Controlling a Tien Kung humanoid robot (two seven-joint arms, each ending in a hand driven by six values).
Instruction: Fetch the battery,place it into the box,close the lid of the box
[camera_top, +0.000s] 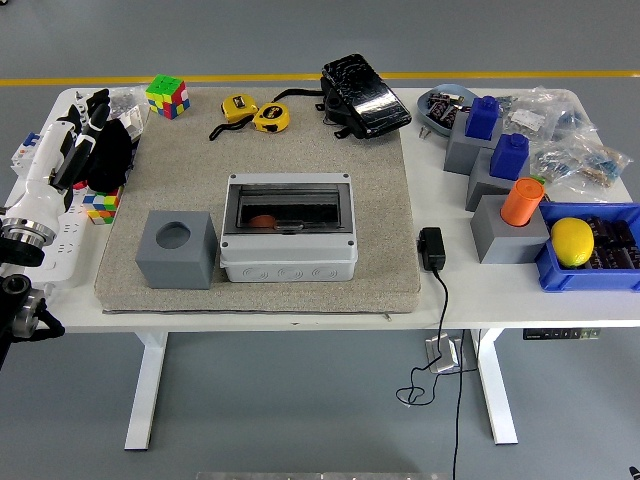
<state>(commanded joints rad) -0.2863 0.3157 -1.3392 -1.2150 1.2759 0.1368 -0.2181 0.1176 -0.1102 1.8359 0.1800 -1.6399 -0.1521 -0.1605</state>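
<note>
rectangular grey plastic box (288, 238), smoked lid, on coarse mat (380, 200).

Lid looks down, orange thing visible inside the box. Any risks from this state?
1. The box lid's front edge may not be latched; that cannot be told here, so it might pop open.
2. The left robot hand sits over clutter at the table's left edge, beside a cube puzzle; retracting may knock it.
</note>
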